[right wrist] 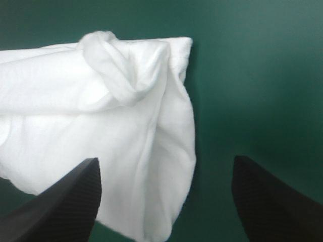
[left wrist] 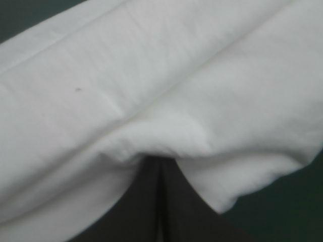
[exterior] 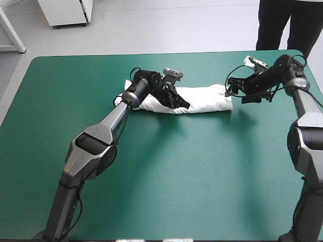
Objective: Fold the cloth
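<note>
The white T-shirt (exterior: 208,101) lies as a long folded bundle across the far middle of the table. My left gripper (exterior: 182,105) rests on the bundle's middle. In the left wrist view its black fingers (left wrist: 174,201) meet in a pointed arch, and a fold of the T-shirt (left wrist: 151,91) covers their tips. My right gripper (exterior: 229,92) stands at the bundle's right end. In the right wrist view it (right wrist: 165,161) is open, and the bundle's rolled end (right wrist: 126,116) lies ahead of it, nearer one finger (right wrist: 75,196) than the other.
The teal-green cover (exterior: 166,176) stretches wide on the near side of the bundle. The table's far edge (exterior: 151,54) runs a short way behind it, and the right edge is close to the right arm.
</note>
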